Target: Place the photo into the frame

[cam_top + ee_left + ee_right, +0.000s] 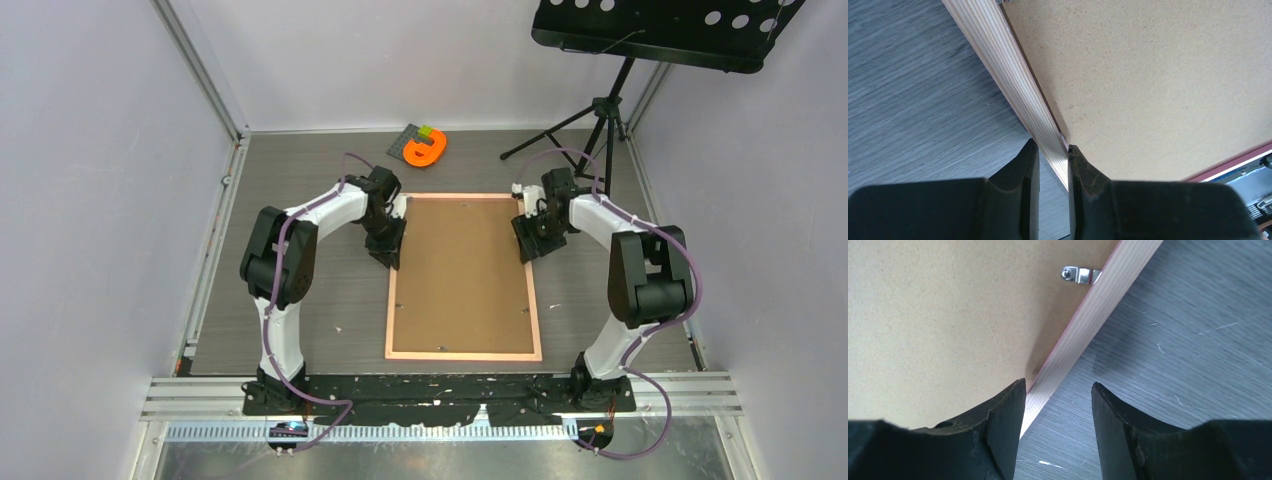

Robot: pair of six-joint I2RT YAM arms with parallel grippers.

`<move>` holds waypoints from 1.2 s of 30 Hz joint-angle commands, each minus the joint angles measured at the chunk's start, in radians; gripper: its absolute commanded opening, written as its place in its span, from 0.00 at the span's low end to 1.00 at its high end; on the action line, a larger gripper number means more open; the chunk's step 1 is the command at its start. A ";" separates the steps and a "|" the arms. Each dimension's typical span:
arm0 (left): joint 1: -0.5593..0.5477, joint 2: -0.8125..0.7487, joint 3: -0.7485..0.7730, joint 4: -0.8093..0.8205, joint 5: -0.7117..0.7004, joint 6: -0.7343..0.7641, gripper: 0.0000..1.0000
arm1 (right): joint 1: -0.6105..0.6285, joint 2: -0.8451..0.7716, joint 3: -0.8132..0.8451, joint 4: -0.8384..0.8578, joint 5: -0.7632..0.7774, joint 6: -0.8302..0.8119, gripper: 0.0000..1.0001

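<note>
Salmon-pink rectangular wooden frame (463,356), back-up at centre — left jaws pinch its rail, right jaws gape astride theirs, seemingly to lift.

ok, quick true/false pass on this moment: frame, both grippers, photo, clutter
1. The frame lies back up, its brown backing board showing. True.
2. The photo lies on the table beside the frame. False: no photo shows in any view.
3. The left gripper is closed around the frame's left rail. True.
4. The right gripper is shut. False: its fingers are well apart, with the frame's right edge between them.
5. The orange object sits on the backing board. False: it rests on the table beyond the frame's far end.
</note>
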 commanded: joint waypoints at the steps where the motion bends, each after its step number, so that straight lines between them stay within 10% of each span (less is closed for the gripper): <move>1: 0.004 0.015 0.012 0.014 -0.015 0.038 0.00 | 0.001 -0.033 -0.024 0.021 -0.048 -0.009 0.56; 14: 0.004 0.001 0.008 0.016 -0.027 0.041 0.02 | 0.000 0.020 -0.013 0.033 -0.091 0.002 0.30; 23: 0.010 -0.038 0.000 0.016 -0.062 0.045 0.83 | 0.000 0.063 0.077 0.004 -0.092 -0.036 0.06; 36: 0.154 -0.134 0.017 -0.018 -0.055 0.080 0.98 | 0.049 0.285 0.354 -0.088 -0.079 -0.219 0.06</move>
